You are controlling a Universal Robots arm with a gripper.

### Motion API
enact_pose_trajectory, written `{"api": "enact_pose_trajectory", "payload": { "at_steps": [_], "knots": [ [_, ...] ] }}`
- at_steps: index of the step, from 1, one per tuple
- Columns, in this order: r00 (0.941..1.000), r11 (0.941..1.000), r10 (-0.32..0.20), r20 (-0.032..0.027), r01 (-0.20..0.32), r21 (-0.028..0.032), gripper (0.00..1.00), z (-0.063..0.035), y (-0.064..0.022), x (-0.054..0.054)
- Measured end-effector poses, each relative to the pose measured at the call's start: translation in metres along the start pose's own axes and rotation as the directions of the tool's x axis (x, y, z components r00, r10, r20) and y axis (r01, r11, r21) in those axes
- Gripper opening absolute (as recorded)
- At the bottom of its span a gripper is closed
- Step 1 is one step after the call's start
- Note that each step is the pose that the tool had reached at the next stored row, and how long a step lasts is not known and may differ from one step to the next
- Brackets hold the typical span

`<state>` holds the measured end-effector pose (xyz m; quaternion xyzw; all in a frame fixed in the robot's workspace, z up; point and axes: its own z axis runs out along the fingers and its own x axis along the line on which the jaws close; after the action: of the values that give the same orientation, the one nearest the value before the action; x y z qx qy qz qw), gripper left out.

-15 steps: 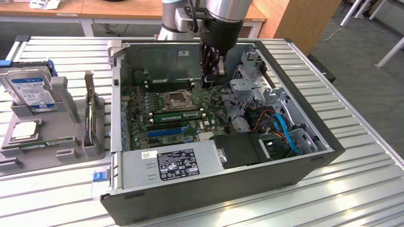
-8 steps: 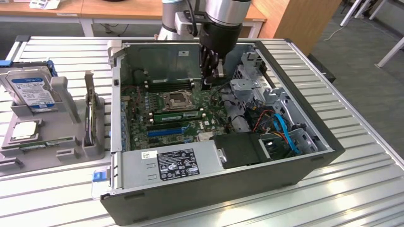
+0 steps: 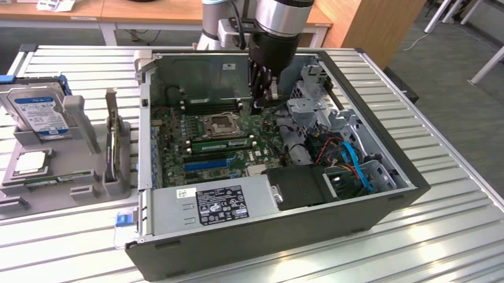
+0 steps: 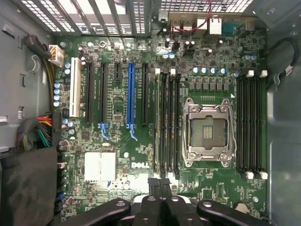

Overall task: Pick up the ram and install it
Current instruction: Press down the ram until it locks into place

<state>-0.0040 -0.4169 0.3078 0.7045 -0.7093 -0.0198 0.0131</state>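
Green ram [image 3: 224, 142]: exterior view; a long thin stick with dark chips, standing on edge in a slot of the motherboard [image 3: 169, 132], just at 6 o'clock of the processor socket [image 3: 221, 125]. I cannot tell whether it sits fully home.
Black gripper [image 3: 265, 97]: closed, with nothing seen between its tips. It hangs from the arm [image 3: 280, 15] inside the case, at 2 o'clock of the ram and apart from it.
Dark case [image 3: 260, 253]: lies open side up on the slatted metal table [image 3: 441, 194]. Inside it, the power supply [image 3: 216, 203] is at 6 o'clock and the blue cables [image 3: 354, 165] are at 3 o'clock.
Far slots [image 3: 209, 106]: a bank at 12 o'clock of the socket.
Grey fixture [image 3: 87, 188]: on the table at 9 o'clock of the case. It carries a hard drive [image 3: 35, 109], a square silver chip [image 3: 32, 162] and a narrow green strip [image 3: 59, 178] too small to identify.
Wrist view, gripper [image 4: 160, 184]: black fingers pressed together, holding nothing, just beside the DELL lettering [image 4: 140, 165].
Wrist view, processor socket [image 4: 207, 132]: an open metal frame on the motherboard [image 4: 216, 56], between the near slot bank [image 4: 167, 122] and the outer slot bank [image 4: 251, 122].
Wrist view, ram: the near slot bank lines up with the gripper. Seen from straight above, I cannot tell which slot holds the stick.
Blue expansion slot [image 4: 131, 94]: just beside the near slot bank, on the side away from the socket.
Silver heat sink [image 4: 99, 165]: near the lettering.
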Motion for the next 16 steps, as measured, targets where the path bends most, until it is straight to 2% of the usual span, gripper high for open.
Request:
{"api": "enact_pose_trajectory", "payload": {
  "at_steps": [16],
  "knots": [
    [1.0, 1.0, 0.0, 0.0, 0.0, 0.0, 0.1, 0.0171, -0.0008, 0.0]
  ]
}}
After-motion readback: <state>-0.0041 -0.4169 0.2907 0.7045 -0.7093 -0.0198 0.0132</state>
